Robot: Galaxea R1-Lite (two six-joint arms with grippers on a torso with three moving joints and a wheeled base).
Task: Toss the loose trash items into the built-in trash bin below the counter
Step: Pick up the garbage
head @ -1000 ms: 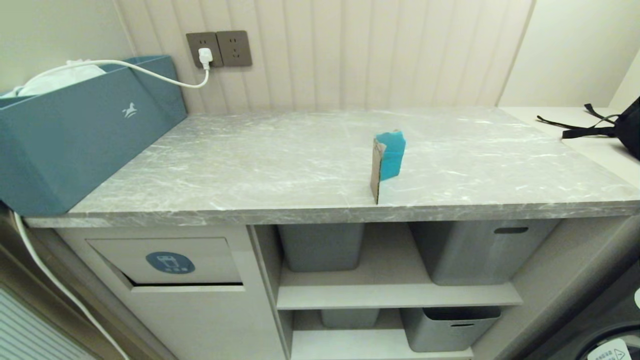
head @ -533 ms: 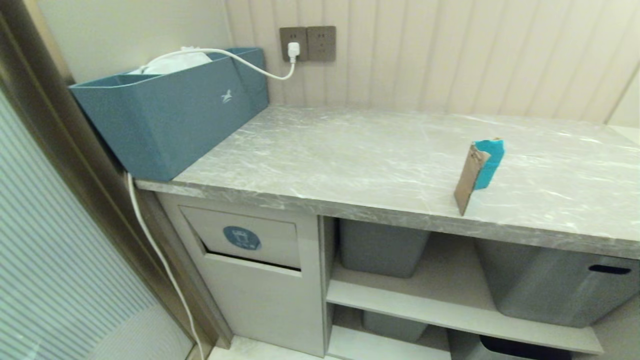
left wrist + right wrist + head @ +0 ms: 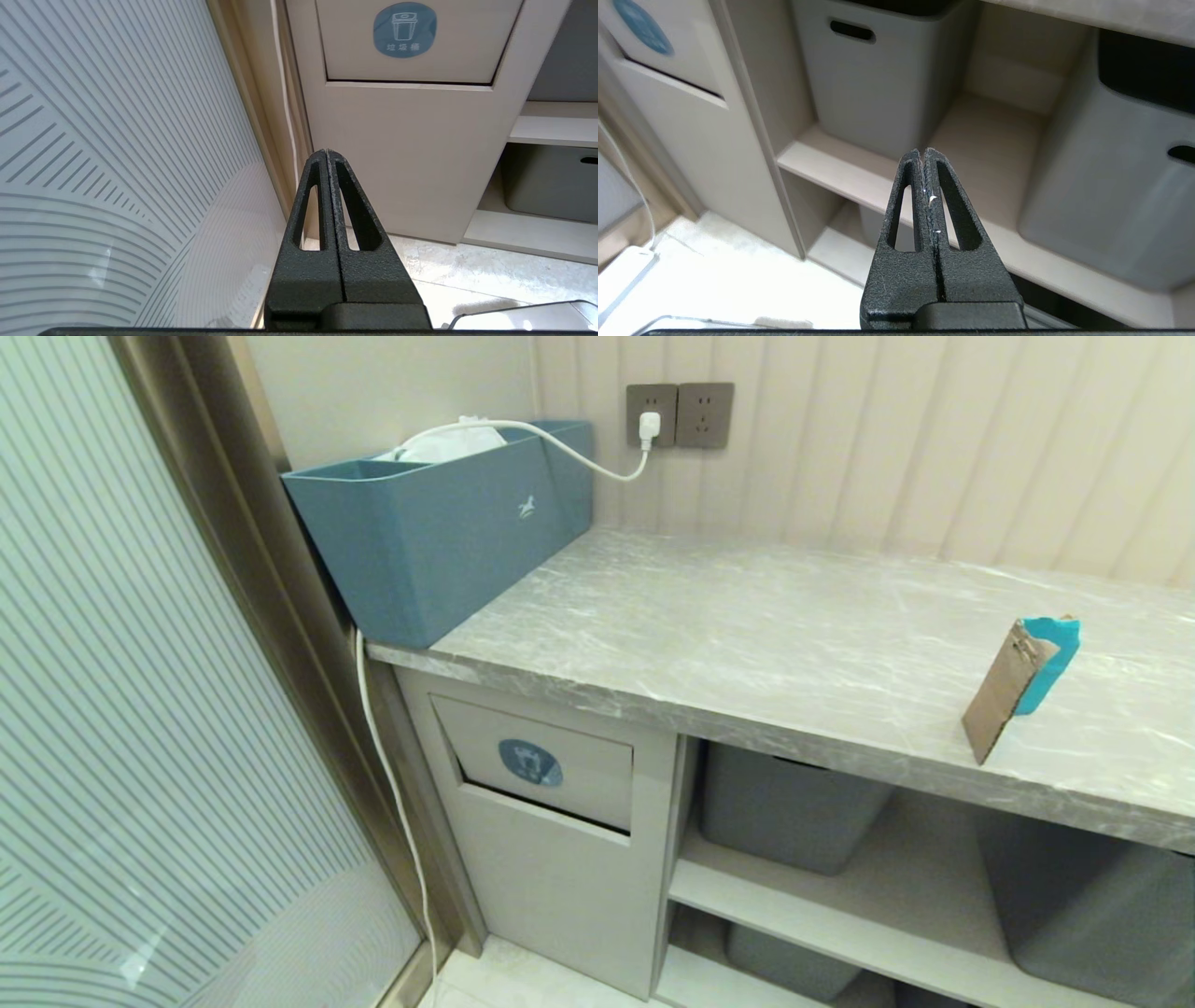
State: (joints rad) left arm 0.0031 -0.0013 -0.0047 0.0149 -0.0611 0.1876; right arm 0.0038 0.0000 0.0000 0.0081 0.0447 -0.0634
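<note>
One piece of loose trash shows on the counter (image 3: 747, 644): the folded teal-and-brown cardboard piece (image 3: 1019, 683), standing on edge near the front lip, at about three o'clock in the head view. No bottle or blister card can be seen. The built-in trash bin (image 3: 546, 770) sits below the counter's end at about seven o'clock, its flap with the round blue sticker tilted slightly, a dark slit along its lower edge. To the bin's three o'clock are open shelves with grey storage bins (image 3: 873, 74), which are not the target. At eleven o'clock on the slab stands the large blue-grey box (image 3: 439, 532), a white cable (image 3: 392, 775) running from the wall socket over it and down beside the cabinet.

Both arms hang low and idle, neither showing in the head view. The left gripper (image 3: 327, 156) has its fingers pressed together, empty, pointing at the cabinet front under the flap. The right gripper (image 3: 923, 156) is likewise closed on nothing, facing the shelves.

The step in hand appears to be positioning before a pick. To do it well, the nearer arm, probably the right, should rise with fingers parted and pinch the card across its thin fold from above. Thin card standing upright tips easily, so the approach must be slow and centred. The flap likely needs pushing inward before release.
</note>
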